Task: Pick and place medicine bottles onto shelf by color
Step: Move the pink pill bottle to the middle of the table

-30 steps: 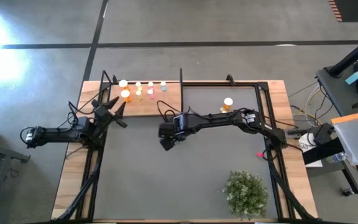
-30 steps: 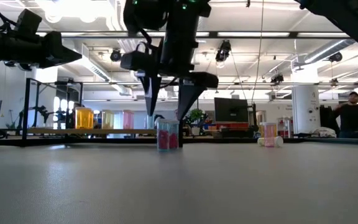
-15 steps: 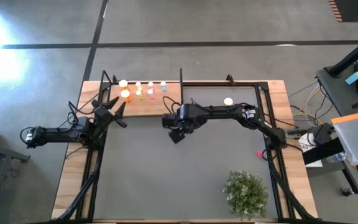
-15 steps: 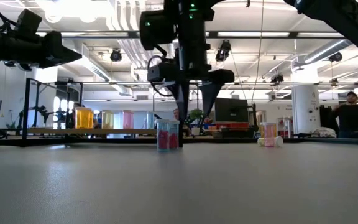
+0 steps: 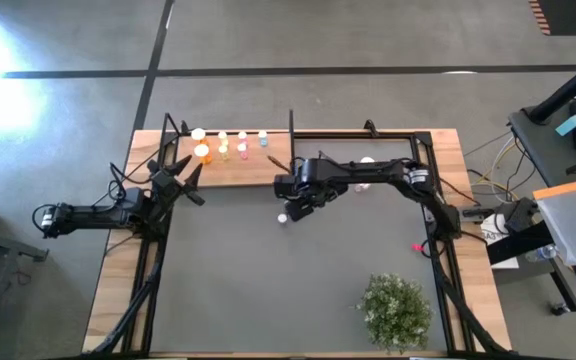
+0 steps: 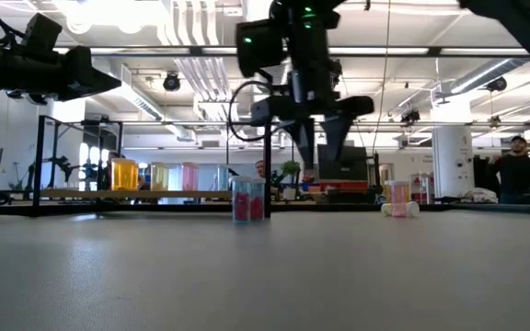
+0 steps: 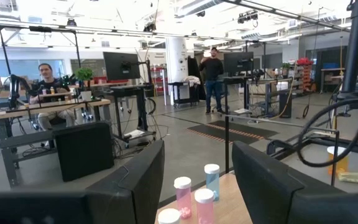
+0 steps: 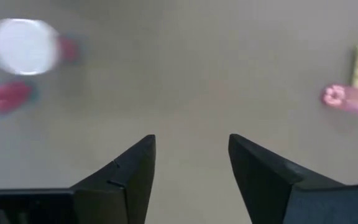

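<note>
You have several small white-capped pill bottles [image 5: 230, 145] already standing in a row on the flat light-brown wooden shelf [image 5: 258, 172] at the far left of the desk [image 5: 268, 290]: an orange one, then yellow, pink and blue, as far as the high view shows. That part looks done. Left to sort, by my reading, are the two small blue-tinted bottles with white caps and red contents standing upright on the dark grey mat near the middle, and pink and yellow bottles farther right on the desk, which the right arm partly covers from above.

Your right tool [image 5: 301, 205] hangs above the mat just beside the blue-tinted bottles, not around them. Its two dark fingers [image 8: 123, 171] stand apart with bare mat between them, holding nothing; in its wrist view the white caps sit off to one side, well clear of the gap.

Your left tool [image 5: 183, 180] waits at the near left edge of the shelf. Its fingers [image 7: 135, 180] are parted with nothing between them, and the shelved bottles show beyond
</note>
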Available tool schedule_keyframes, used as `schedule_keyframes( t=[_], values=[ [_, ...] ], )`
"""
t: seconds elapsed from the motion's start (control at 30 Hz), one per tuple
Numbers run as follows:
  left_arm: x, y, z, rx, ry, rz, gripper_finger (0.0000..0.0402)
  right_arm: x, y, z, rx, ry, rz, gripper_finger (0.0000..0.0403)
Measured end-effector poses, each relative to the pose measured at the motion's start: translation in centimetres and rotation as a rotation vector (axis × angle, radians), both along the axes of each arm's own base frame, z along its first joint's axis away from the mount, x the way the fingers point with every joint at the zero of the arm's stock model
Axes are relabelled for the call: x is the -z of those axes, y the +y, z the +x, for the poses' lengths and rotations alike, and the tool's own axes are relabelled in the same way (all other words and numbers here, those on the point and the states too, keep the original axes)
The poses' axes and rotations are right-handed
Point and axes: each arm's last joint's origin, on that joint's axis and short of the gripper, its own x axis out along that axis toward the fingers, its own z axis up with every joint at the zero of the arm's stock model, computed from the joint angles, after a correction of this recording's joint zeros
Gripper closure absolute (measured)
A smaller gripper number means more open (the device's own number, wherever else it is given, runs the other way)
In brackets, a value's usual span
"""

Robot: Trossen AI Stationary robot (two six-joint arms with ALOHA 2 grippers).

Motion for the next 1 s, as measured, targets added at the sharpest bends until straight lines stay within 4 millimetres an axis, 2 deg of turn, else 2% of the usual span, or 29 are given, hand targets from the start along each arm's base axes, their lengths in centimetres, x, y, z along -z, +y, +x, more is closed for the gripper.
schedule_keyframes(
  t=[0.07, 0.27, 0.43, 0.53, 0.73, 1.0],
  values=[
    [0.0, 0.0, 0.0, 0.0, 0.001, 0.0, 0.0228, 0.1, -0.6, -1.3, 0.036, -0.018, -0.001, 0.0211],
    [0.0, 0.0, 0.0, 0.0, 0.001, 0.0, 0.0228, -0.8, -1.6, -7.2, 0.185, -0.176, -0.04, 0.0212],
    [0.0, 0.0, 0.0, 0.0, 0.0, 0.0, 0.0228, -1.2, -1.6, -11.6, 0.312, -0.258, -0.182, 0.0211],
    [0.0, 0.0, 0.0, 0.0, 0.0, 0.0, 0.0228, -0.8, -1.4, -13.6, 0.395, -0.28, -0.204, 0.0211],
    [0.0, 0.0, 0.0, 0.0, 0.0, 0.0, 0.0228, 0.4, -2.7, -15.6, 0.533, -0.299, -0.219, 0.0211],
    [0.0, 0.0, 0.0, 0.0, 0.0, 0.0, 0.0228, 0.9, -4.4, -15.8, 0.592, -0.3, -0.205, 0.0211]
  ],
)
